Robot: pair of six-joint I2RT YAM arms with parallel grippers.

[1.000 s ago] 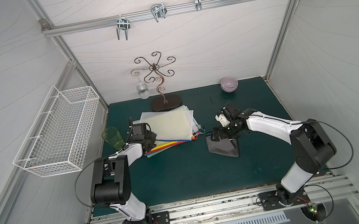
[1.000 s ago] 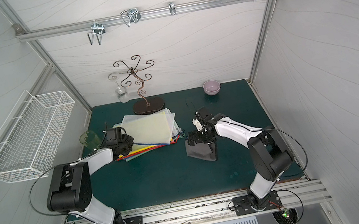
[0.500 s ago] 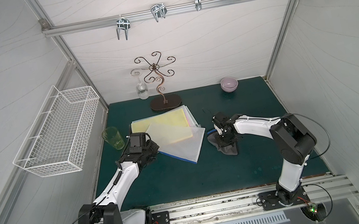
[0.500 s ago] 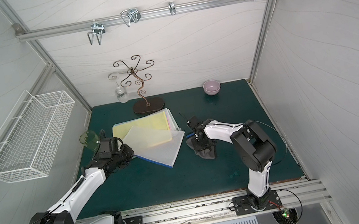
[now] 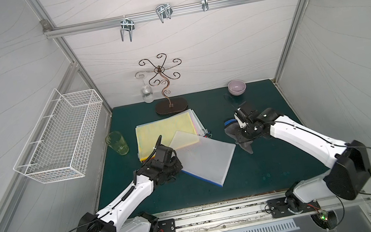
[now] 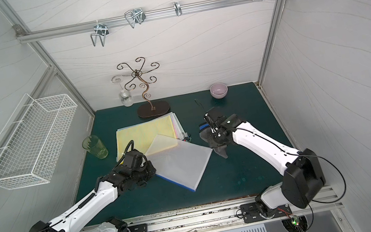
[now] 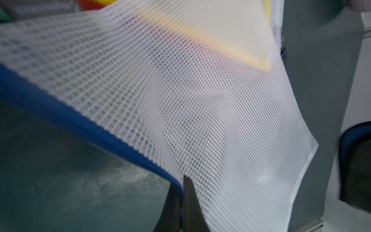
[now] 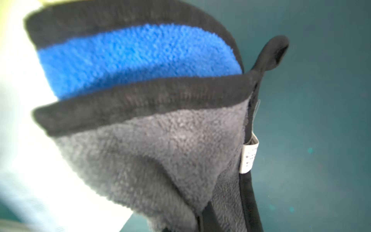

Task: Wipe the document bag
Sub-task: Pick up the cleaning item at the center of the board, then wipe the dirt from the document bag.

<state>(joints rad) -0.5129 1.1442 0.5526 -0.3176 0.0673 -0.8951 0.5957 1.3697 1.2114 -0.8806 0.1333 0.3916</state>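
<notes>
The document bag [image 5: 206, 159] is white mesh with a blue zipper edge. It lies slanted on the green mat, one corner over a stack of other bags, and shows in both top views [image 6: 180, 164]. My left gripper [image 5: 178, 164] is shut on its near-left edge. In the left wrist view the fingertips pinch the blue edge [image 7: 181, 180] and the mesh [image 7: 200, 100] spreads away from them. My right gripper [image 5: 244, 138] is shut on a grey and blue cloth [image 5: 233, 134] just right of the bag. That cloth [image 8: 160, 150] fills the right wrist view and hides most of the fingers.
A stack of bags with a yellow one on top [image 5: 164, 130] lies behind the white bag. A green glass [image 5: 117, 143] stands at the left. A metal stand [image 5: 169, 104] with a hanging wine glass [image 5: 147, 95] and a purple bowl [image 5: 236, 87] sit at the back. A wire basket [image 5: 59, 138] hangs on the left wall.
My left gripper has pulled the white bag off the stack toward the front. My right gripper has shut on the cloth and raised it from the mat.
</notes>
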